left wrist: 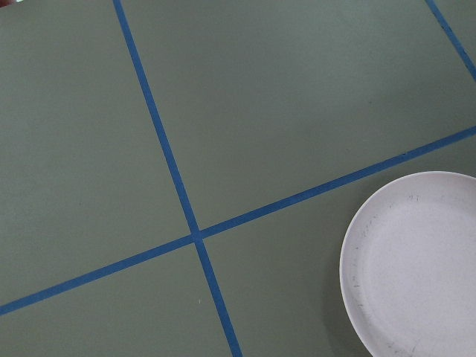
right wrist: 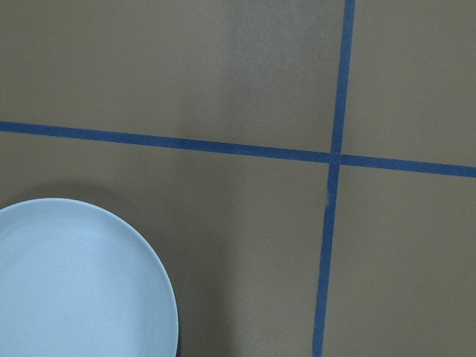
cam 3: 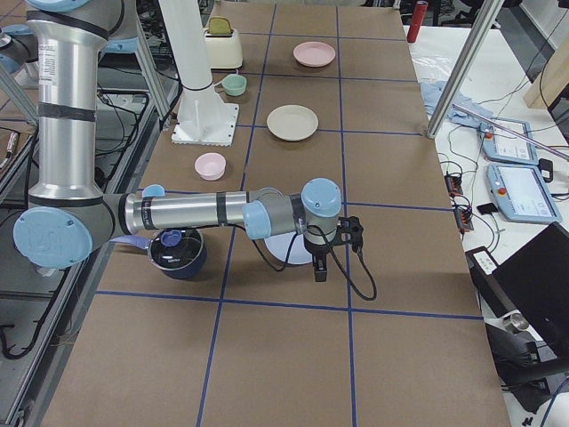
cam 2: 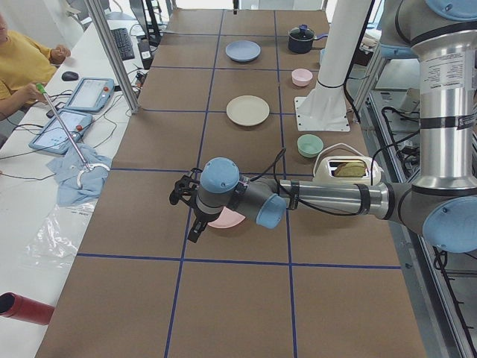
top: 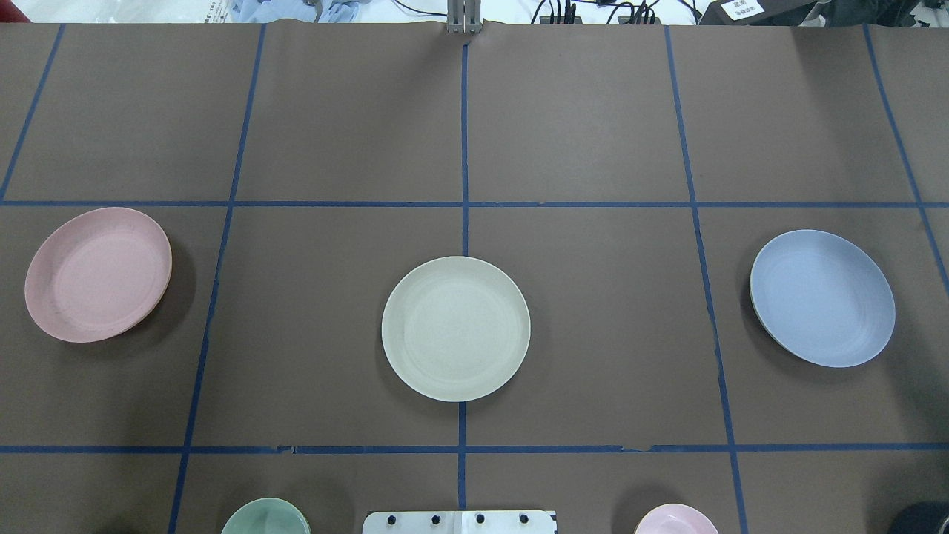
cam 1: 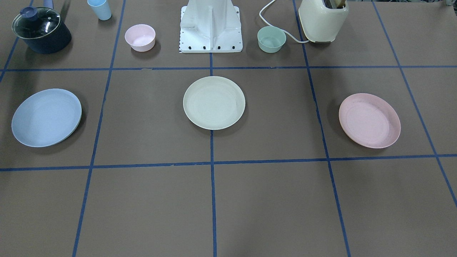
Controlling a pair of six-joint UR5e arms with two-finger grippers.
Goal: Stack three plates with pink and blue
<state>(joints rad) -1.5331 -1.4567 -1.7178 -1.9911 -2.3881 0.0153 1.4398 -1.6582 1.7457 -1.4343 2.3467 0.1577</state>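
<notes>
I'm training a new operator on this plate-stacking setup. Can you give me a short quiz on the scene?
1. True or false: the pink plate lies on top of the blue plate.
2. Which plate lies across the middle tape line? A. pink plate B. cream plate C. blue plate
3. Fill the gap: the ___ wrist camera shows the blue plate.
Key: 1 false, they lie apart, at opposite sides of the table; 2 B; 3 right.
</notes>
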